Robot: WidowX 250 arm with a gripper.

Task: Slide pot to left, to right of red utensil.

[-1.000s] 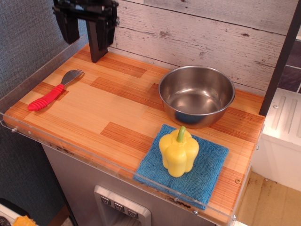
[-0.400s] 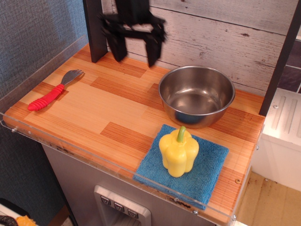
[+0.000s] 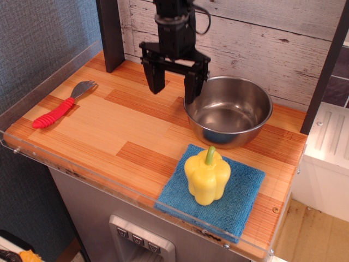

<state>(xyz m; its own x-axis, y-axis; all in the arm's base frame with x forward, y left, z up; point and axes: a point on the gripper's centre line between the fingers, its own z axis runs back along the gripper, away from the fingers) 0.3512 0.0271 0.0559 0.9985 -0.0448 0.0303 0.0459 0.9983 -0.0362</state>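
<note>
The jaws stand wide open and hold nothing. The gripper (image 3: pixel 173 84) hangs fingers-down toward the back edge of the tabletop (image 3: pixel 109 131), with one finger beside the near-left part of the pot's rim and the other out over bare wood to its left. Whether that finger touches the rim cannot be told from this view.

The pot (image 3: pixel 228 111) sits by the back right corner, upright and empty. The red utensil (image 3: pixel 62 105) lies well apart from it, near the left edge, its forked head pointing toward the back.

To do this step well, one finger likely needs to drop inside the bowl and the other outside, so the rim wall is pinched low and squarely; a shallow grip on shiny steel may slip. The pull should then run straight left, keeping the pot flat on the wood and stopping short of the utensil.

A yellow pepper (image 3: pixel 207 174) on a blue cloth (image 3: pixel 240 196) sits near the front right corner, just in front of the pot, off that path.
</note>
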